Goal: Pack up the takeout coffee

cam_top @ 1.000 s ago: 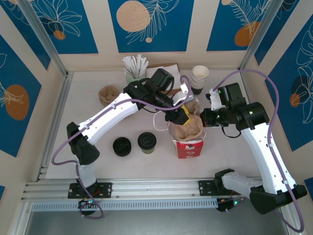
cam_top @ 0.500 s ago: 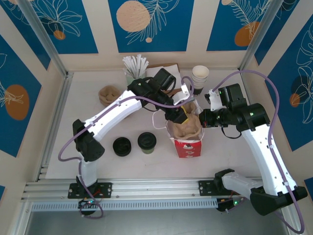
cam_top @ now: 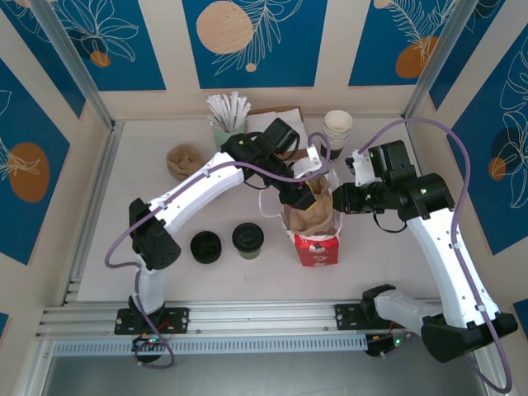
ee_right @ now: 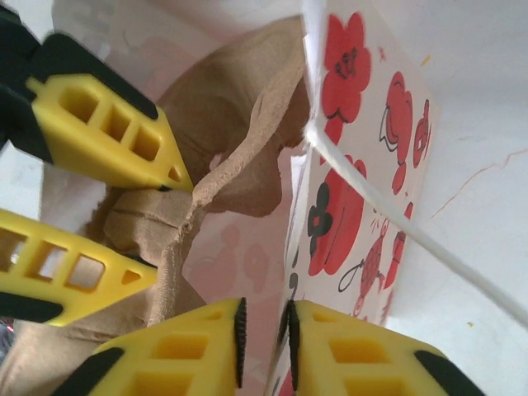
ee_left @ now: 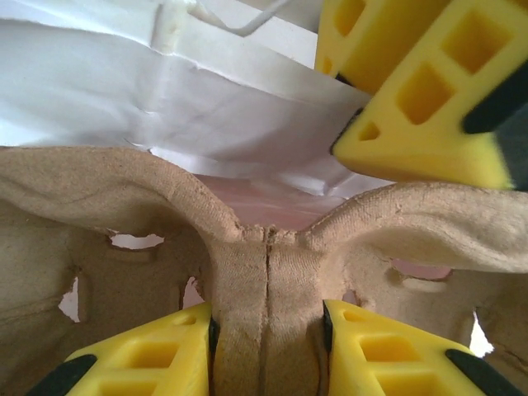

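Pulp carrier (ee_left: 107, 198) tight in my left gripper (ee_left: 266, 330), mid-frame; right gripper (ee_right: 264, 318) narrow astride bag (ee_right: 346, 190) wall, grip unclear.

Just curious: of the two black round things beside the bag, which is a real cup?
The takeout coffee, nearer the red bag: green sides show under its lid. The other black piece has no cup body.

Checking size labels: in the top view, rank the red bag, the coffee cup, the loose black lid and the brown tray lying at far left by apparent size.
1. red bag
2. brown tray
3. coffee cup and black lid: nearly alike from above, so left unranked.
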Robot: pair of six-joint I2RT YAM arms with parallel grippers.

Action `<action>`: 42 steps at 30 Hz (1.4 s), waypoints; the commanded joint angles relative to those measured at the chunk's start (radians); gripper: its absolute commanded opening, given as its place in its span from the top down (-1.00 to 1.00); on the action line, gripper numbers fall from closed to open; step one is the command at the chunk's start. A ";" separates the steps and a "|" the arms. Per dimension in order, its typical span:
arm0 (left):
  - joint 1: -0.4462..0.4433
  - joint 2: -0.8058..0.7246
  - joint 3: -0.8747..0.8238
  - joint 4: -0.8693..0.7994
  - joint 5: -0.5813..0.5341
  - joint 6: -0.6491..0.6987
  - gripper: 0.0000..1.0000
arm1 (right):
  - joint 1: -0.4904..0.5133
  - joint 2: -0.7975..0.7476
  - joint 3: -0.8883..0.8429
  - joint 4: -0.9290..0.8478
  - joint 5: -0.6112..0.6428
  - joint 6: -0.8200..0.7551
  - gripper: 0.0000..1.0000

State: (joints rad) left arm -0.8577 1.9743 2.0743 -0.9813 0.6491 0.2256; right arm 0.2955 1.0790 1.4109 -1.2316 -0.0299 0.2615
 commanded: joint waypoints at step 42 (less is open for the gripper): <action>0.005 0.010 0.073 0.056 -0.193 -0.239 0.35 | -0.204 -0.388 -0.398 0.190 -0.343 0.608 0.31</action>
State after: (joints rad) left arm -0.8574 1.9766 2.1086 -0.9070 0.4606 0.0025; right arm 0.0967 0.7193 1.0378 -1.1301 -0.3847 0.8139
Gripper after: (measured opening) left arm 0.325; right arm 0.348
